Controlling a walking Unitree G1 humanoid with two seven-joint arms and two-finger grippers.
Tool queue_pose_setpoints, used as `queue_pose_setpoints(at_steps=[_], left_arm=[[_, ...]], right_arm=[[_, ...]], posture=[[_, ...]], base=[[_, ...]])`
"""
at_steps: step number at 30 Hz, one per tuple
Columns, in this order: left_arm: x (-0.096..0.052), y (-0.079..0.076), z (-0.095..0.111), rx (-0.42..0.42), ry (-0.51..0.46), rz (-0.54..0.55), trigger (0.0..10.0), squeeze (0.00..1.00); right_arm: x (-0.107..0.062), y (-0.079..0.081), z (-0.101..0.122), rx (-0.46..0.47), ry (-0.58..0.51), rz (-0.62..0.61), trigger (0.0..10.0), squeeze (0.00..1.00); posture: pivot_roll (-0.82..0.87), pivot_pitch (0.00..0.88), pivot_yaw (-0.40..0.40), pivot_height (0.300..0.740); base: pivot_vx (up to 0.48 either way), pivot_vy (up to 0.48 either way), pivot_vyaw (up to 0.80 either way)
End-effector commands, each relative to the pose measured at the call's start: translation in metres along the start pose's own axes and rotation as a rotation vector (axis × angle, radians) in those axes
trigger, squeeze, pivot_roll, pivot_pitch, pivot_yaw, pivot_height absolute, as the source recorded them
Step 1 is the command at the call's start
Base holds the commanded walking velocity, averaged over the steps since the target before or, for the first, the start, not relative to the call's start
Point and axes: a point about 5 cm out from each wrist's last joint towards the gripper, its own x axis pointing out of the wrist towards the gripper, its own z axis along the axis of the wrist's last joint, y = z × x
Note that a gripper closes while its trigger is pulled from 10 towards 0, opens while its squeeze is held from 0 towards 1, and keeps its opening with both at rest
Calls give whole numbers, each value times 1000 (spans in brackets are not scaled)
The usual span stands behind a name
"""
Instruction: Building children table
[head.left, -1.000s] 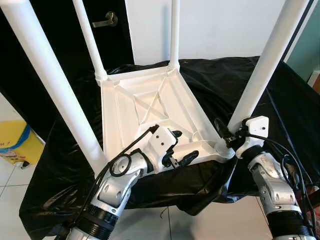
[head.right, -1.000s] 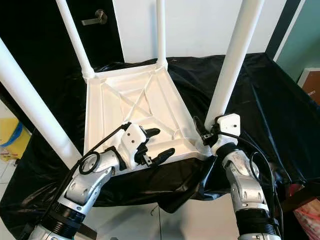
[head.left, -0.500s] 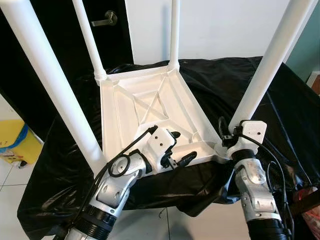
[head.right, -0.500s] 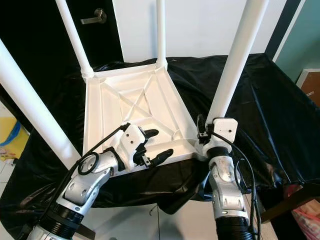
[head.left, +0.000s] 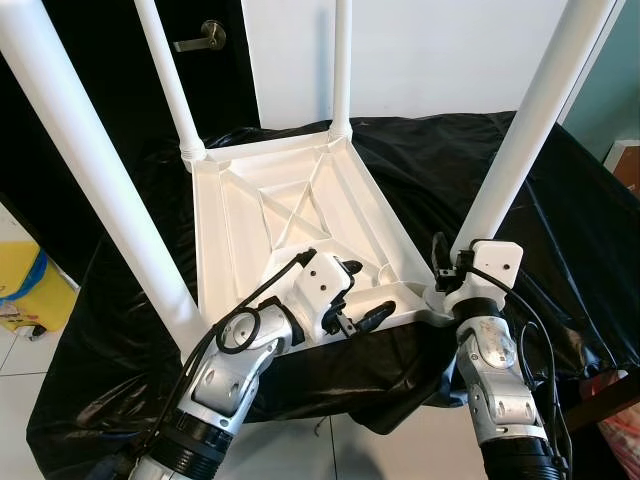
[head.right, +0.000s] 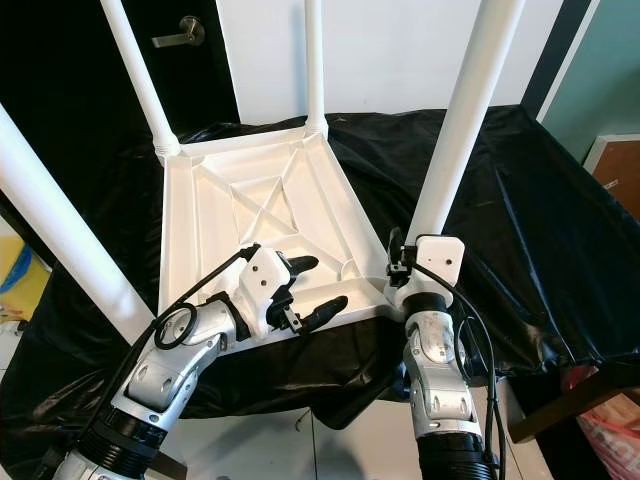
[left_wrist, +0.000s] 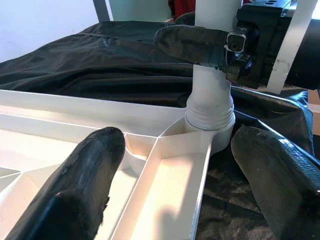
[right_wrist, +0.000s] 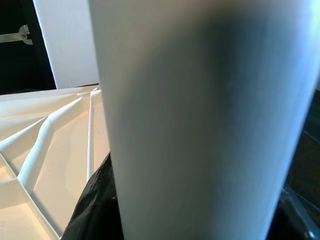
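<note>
A white children's table (head.left: 300, 200) lies upside down on a surface draped in black sheet (head.left: 560, 210), its four legs pointing up. My left gripper (head.left: 372, 290) is open, its fingers straddling the near rim of the tabletop (left_wrist: 165, 165), one inside and one outside. My right gripper (head.left: 455, 262) is at the base of the near right leg (head.left: 520, 130), just above the leg's socket (left_wrist: 210, 112). In the right wrist view the leg (right_wrist: 210, 115) stands between the black fingers (right_wrist: 95, 210), which close on it.
The near left leg (head.left: 90, 170) rises beside my left arm. Two far legs (head.left: 165, 70) stand near a dark door with a handle (head.left: 200, 40). A yellow object (head.left: 25, 290) sits on the tiled floor at left.
My right forearm has swung in to the left under its wrist, while the gripper stays at the leg's base. The left gripper has not moved. The view has shifted slightly.
</note>
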Motion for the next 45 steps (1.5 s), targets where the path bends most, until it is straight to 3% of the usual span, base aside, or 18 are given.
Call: queue_pose_setpoints(at_steps=[1,2,12,17,21,22,30,32,39,40,41,43,44,45], left_arm=[[-1,1,-1,0,9,31,10000,0],[-1,1,-1,-2,9,33,10000,0],[1,0,-1,-7,5,33,10000,0],[2,2,-1,-7,6,26,10000,0],[2,2,0,-5,6,25,10000,0],[1,2,0,-4,6,23,10000,0],[1,2,0,-2,7,18,10000,0],[1,3,0,6,11,6,10000,0],[2,4,2,16,11,-8,10000,0],[3,5,3,19,11,-10,10000,0],[2,4,3,20,11,-12,10000,0],[2,4,3,20,11,-12,10000,0],[2,4,3,21,12,-12,10000,0],[1,4,2,22,14,-13,10000,0]], right_arm=[[-5,6,-12,29,57,8,10000,0],[-5,7,-11,31,54,13,10000,1000],[-8,5,-4,27,10,110,10000,1000],[-11,-20,2,-25,-6,256,10000,1000],[-11,-25,3,-42,-1,295,10000,1000],[-11,-30,3,-55,6,336,10000,0],[-5,-38,5,-58,35,439,10000,0],[8,-42,9,-84,59,555,10000,0],[22,-38,11,-116,65,642,10000,0],[24,-37,11,-121,68,659,4902,0],[24,-36,9,-125,73,670,1451,0],[24,-36,9,-125,73,670,1451,0],[23,-37,8,-124,77,679,0,0],[22,-38,6,-124,81,683,0,0]], posture=[[-47,0,9,740],[-49,0,9,740],[-66,4,18,740],[-71,1,28,740],[-71,1,29,740],[-71,0,34,740],[-72,0,43,740],[-78,0,56,740],[-78,0,66,740],[-74,0,66,740],[-70,0,67,740],[-70,0,67,740],[-68,0,68,740],[-67,0,70,740]], base=[[0,0,0],[0,0,0],[0,0,0],[0,0,0],[0,0,0],[0,0,0],[0,0,0],[0,0,0],[0,0,0],[0,0,0],[0,0,0],[0,0,0],[0,0,0],[0,0,0]])
